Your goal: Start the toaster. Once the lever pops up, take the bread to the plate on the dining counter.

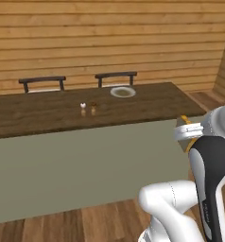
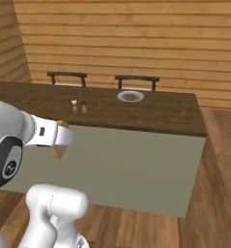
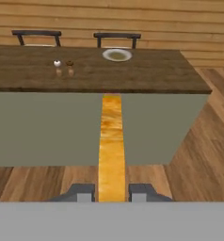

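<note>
bread: a thin slice (image 3: pixel 111 146) seen edge-on in the hand view, standing as a tall narrow strip that rises from between the finger tips; its edge is golden orange with darker brown mottling toward the top and a smoother yellow-orange lower down. In the left base view a small tan-yellow sliver (image 1: pixel 190 137) shows beside the white wrist; in the right base view a tan corner (image 2: pixel 57 151) pokes out under the hand.
claw: (image 3: pixel 112 193) closed on the bread, one dark finger tip (image 3: pixel 84 192) pressed against each flat face of the slice; held in the air in front of the counter's pale grey-green side panel, above the level of the top.
dining counter: a long dark brown plank counter (image 1: pixel 48 116) stretching across the room, with a plain side wall under it and wooden floor around it.
plate: round, shallow, white with a darker centre (image 1: pixel 123 92), sitting on the counter near its far edge, toward the right end; well apart from the bread.
shakers: two small ones (image 1: pixel 88 108), one white-topped, one brown-topped, standing side by side near the middle of the counter, left of the plate.
chairs: two dark chair backs (image 1: pixel 42 83) showing behind the counter against the plank wall.
</note>
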